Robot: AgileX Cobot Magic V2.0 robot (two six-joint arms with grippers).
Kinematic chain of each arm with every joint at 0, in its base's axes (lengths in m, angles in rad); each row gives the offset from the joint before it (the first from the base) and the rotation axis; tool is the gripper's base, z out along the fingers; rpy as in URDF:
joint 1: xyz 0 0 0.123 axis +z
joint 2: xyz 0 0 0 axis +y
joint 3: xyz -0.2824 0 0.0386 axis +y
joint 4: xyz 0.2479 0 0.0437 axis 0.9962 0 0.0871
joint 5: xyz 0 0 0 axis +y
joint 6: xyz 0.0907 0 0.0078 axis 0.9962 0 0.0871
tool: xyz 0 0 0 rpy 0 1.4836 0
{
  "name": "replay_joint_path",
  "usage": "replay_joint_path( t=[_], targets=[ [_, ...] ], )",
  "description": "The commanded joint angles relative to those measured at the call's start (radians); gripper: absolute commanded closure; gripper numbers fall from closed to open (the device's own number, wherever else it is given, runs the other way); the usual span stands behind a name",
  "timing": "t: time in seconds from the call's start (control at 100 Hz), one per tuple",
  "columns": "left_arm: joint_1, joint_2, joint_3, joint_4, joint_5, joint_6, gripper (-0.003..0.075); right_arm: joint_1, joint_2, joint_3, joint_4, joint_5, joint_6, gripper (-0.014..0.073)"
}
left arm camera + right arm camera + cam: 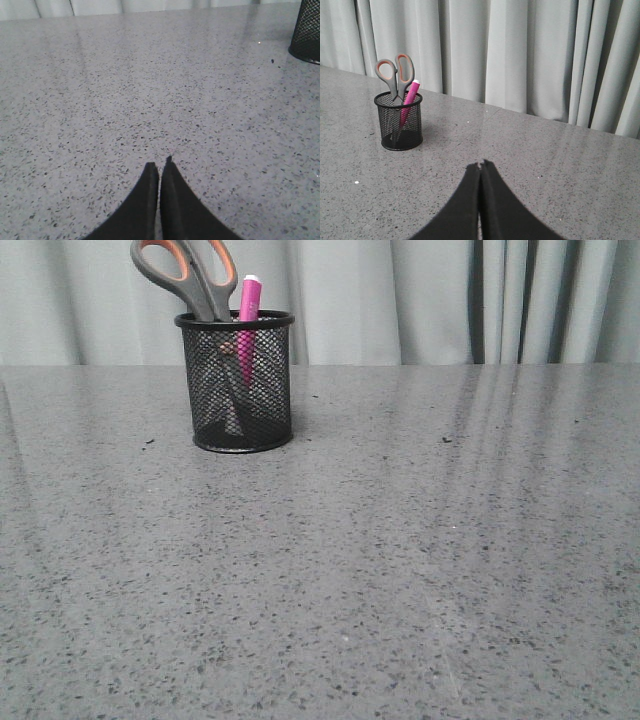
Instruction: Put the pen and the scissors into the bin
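Speckled grey table [400, 570] fills the foreground of the front view, bare stone stretching back to a pale curtain [400, 300]. Neither of my arms shows in that view.

From my left wrist camera, my left gripper [160, 167] has its two dark fingers pressed together, tips meeting, nothing between them. It hangs over the bare tabletop. Only the lower edge of the bin [306, 35] shows at the picture's border, well apart from the fingers.

My right gripper [481, 164] is likewise closed on nothing, its fingers touching along their length. It sits well apart from the bin [398, 122], which stands upright on the table near the curtain [520, 55].

On the front view, the bin [236, 380] stands toward the far left of the table. Both task items are inside it. The scissors [185, 275] stand blades down, their grey and orange handles rising above the rim. The pen [248, 300] stands just beside them on the right, its pink cap poking a little above the rim. Through the mesh, its pink body is visible.
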Motion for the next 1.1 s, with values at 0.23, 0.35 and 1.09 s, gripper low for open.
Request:
replay_joint_path(
  t=[0.23,0.35,1.09],
  targets=[
    [0.003,-0.032,0.044,-0.015,-0.047,-0.014,0.0739,0.000,-0.011,-0.021,-0.023,-0.063,-0.011,0.0670],
    [0.003,-0.032,0.044,-0.015,-0.047,-0.014,0.0739,0.000,-0.011,-0.021,-0.023,-0.063,-0.011,0.0670],
    [0.003,-0.032,0.044,-0.015,-0.047,-0.014,0.0739,-0.202,-0.007,0.213,0.139,-0.213,-0.134,0.0670]
  ],
)
